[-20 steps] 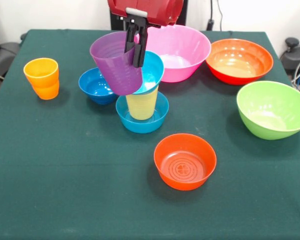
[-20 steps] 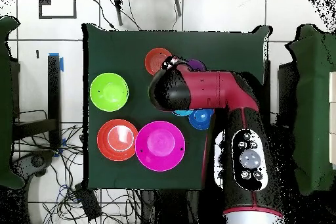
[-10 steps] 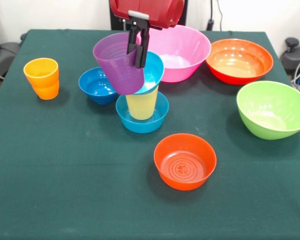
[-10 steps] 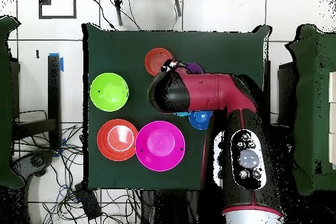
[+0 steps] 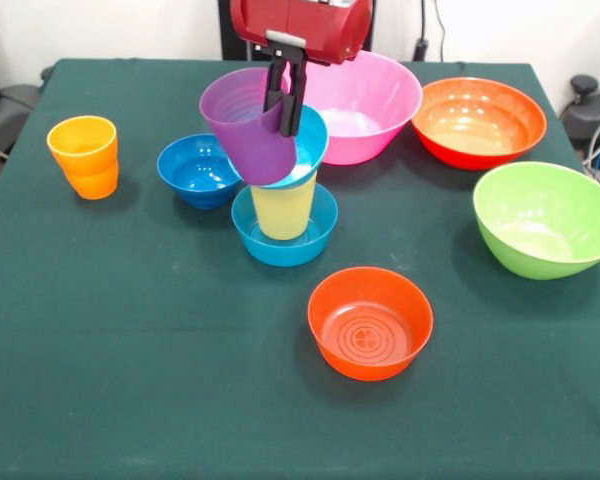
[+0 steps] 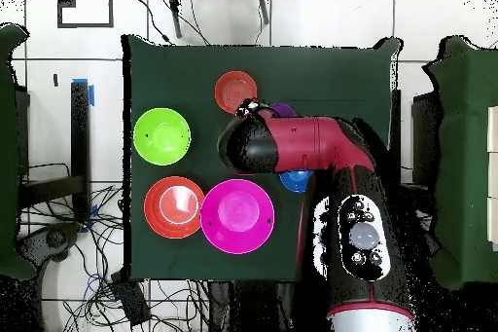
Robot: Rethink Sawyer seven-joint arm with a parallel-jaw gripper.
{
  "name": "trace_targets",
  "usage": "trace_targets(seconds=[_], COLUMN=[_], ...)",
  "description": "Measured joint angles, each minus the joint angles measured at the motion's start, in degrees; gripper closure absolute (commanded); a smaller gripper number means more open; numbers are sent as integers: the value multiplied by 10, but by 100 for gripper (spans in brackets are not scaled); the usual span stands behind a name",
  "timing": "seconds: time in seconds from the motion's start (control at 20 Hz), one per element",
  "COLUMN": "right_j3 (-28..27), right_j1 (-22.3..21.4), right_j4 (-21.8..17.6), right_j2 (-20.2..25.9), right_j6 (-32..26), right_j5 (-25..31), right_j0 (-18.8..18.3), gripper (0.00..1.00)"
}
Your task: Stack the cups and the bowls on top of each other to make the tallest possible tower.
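You are carrying the purple cup (image 5: pixel 250 128) rightward: over the last second it has been sliding across from the dark blue bowl's (image 5: pixel 198 170) side towards the tower (image 5: pixel 283 205), and its tilt is easing as it goes. The gripper (image 5: pixel 285 100) is clamped on the cup's rim, one finger inside and one outside the wall, so the cup is hanging from it, still leaning and clear of the table (image 5: pixel 150 350).

Taking the tower as your landmark: it is standing as a mid-blue bowl (image 5: pixel 315 230) holding the pale yellow cup (image 5: pixel 283 208), with the cyan bowl (image 5: pixel 308 140) perched on top. The purple cup is now overlapping the cyan bowl's left rim, and you cannot tell from here whether they are touching. The orange cup (image 5: pixel 83 156) is sitting well off to the tower's left and the orange-red small bowl (image 5: pixel 370 322) in front of it.

That shift suggests the placing step is close, but the cup is not yet centred over the cyan bowl, and a nudge against that rim could tip the stack.
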Motion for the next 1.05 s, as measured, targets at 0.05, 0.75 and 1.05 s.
trace_targets(seconds=[0.05, 0.75, 1.05], right_j3=[2, 6, 10], right_j1=[0, 0, 0], right_j4=[0, 0, 0], right_j2=[0, 0, 0], right_j6=[0, 0, 0], right_j5=[0, 0, 0], right_j0=[0, 2, 2], gripper=[100, 100, 100])
